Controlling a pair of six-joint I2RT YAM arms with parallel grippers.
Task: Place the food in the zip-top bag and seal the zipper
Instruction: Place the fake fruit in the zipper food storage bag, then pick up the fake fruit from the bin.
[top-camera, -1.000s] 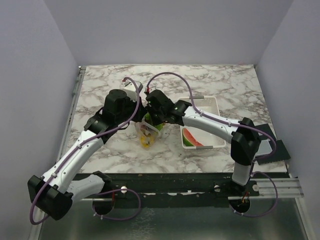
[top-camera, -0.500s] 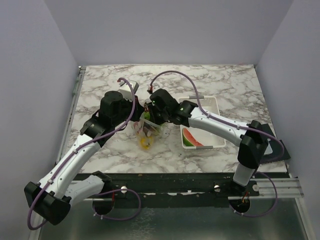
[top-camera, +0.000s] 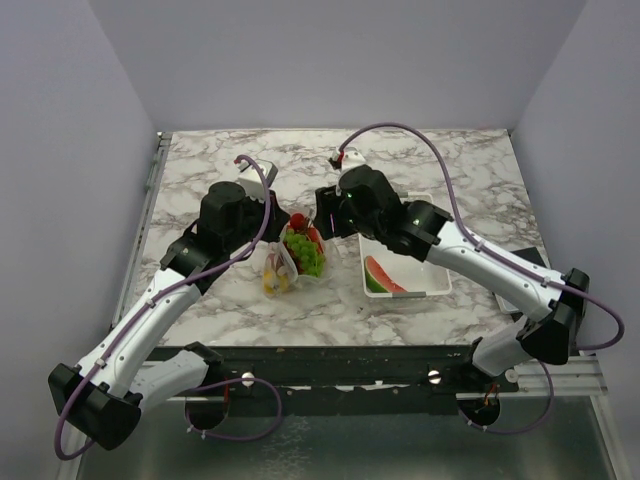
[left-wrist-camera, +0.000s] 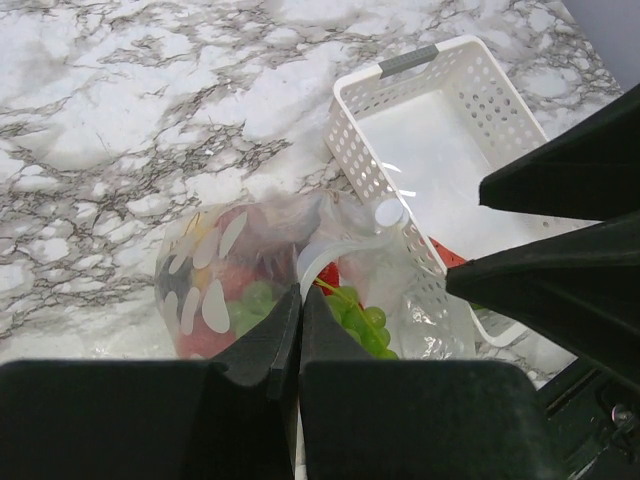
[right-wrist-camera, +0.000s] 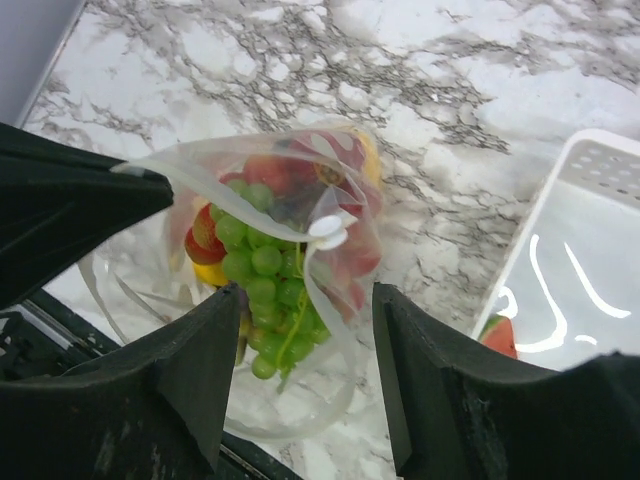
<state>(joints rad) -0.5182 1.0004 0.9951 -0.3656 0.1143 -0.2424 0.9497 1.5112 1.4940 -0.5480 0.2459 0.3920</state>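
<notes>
Filling: zip-top bag (left-wrist-camera: 205, 295) pinched by left claw (left-wrist-camera: 300, 305); right claw (right-wrist-camera: 300, 300) released (empty); watermelon slice (top-camera: 383, 274), centre right, wanted next.

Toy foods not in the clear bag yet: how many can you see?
1: a watermelon slice lying in the white basket, right of the bag. The rest appear to be inside the bag, though more may be hidden from view.
</notes>
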